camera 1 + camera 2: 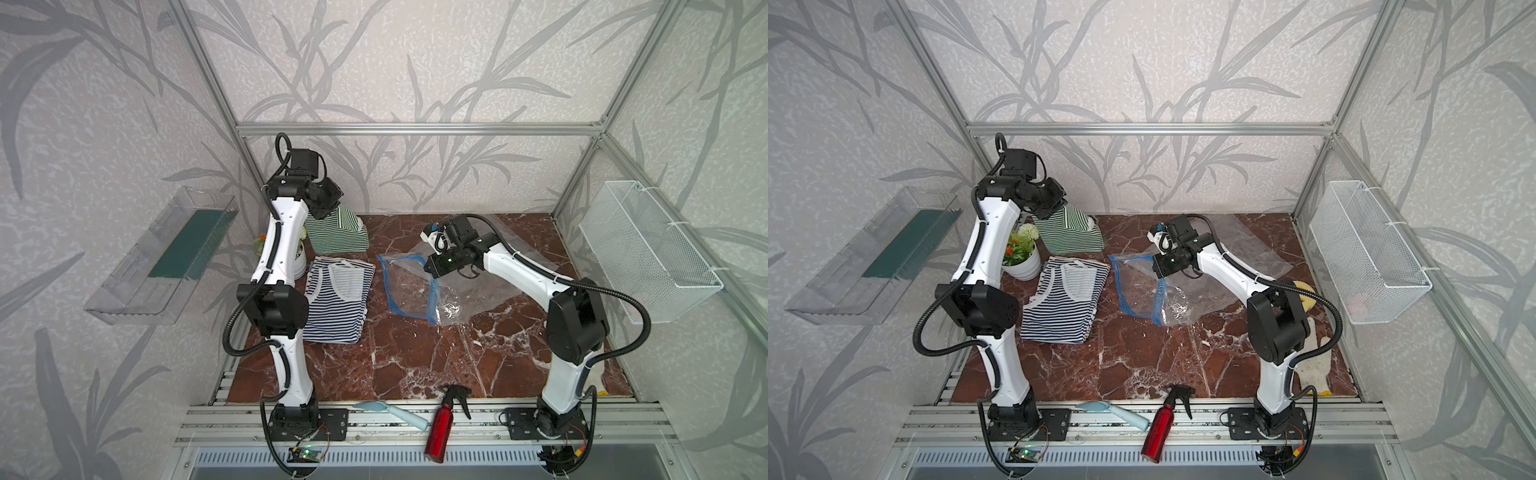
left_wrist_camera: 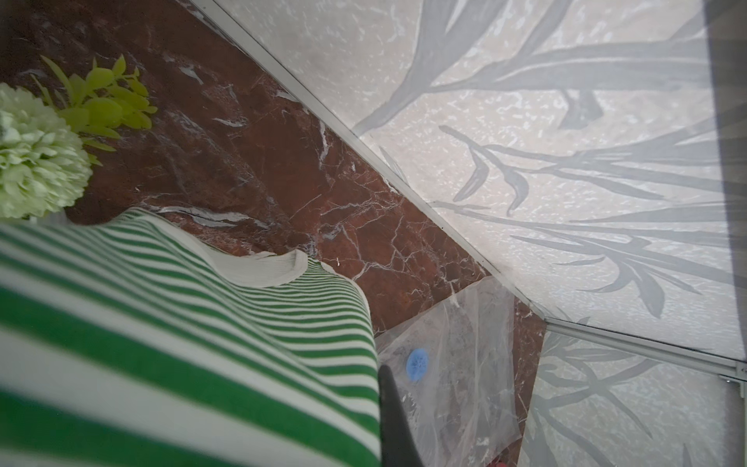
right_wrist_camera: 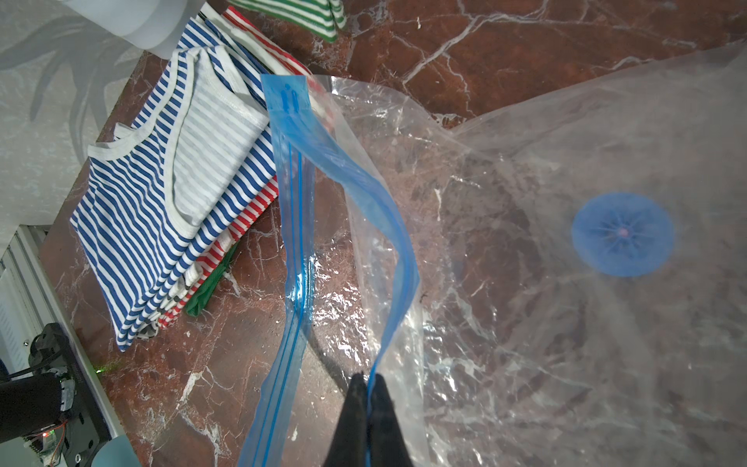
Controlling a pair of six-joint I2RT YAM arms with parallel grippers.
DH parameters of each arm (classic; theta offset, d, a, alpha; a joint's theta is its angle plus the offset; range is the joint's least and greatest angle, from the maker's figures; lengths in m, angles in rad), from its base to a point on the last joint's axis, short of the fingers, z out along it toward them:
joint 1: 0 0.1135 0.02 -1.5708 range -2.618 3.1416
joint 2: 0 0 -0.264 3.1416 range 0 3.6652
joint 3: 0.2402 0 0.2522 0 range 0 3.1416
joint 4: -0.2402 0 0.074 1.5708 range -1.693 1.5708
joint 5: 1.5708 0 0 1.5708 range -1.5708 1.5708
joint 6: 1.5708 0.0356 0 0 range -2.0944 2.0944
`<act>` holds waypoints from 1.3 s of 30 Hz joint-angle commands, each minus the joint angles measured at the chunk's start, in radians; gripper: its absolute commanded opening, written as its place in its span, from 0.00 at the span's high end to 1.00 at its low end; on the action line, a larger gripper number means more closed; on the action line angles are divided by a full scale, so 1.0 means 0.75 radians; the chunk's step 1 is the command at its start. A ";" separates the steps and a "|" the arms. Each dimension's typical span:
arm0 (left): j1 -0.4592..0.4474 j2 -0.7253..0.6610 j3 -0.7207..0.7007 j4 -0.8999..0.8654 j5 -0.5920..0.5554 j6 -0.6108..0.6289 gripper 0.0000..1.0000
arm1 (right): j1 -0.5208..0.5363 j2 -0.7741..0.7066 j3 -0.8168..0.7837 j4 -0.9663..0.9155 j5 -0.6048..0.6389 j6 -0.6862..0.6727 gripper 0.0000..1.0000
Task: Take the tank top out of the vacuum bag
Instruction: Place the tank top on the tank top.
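The left gripper (image 1: 322, 214) is clamped on the green-striped tank top (image 1: 336, 239), which hangs from it onto the surface (image 1: 415, 365), outside the bag (image 1: 411, 291). The right gripper (image 3: 370, 384) pinches the blue zip strip (image 3: 355, 174), holding 1 lip raised. The bag lies beneath it, mouth facing the left gripper, long axis running back past the right gripper.

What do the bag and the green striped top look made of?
Bag: thin clear plastic film, glossy; it crinkles, glints and shows the table through it. Green striped top: soft knit cloth, likely cotton, matte; it drapes and has a ribbed white edging.
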 commanded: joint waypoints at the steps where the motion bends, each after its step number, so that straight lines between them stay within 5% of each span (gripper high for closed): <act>1: 0.006 -0.002 0.014 -0.050 0.047 0.060 1.00 | -0.004 0.020 0.042 -0.029 -0.014 -0.016 1.00; 17: 0.006 -0.300 -0.469 0.094 0.143 -0.103 1.00 | -0.005 0.025 0.044 -0.034 -0.023 -0.016 1.00; 39: 0.006 -0.774 -1.048 0.173 0.076 -0.316 1.00 | -0.001 0.017 0.047 -0.039 -0.026 -0.014 1.00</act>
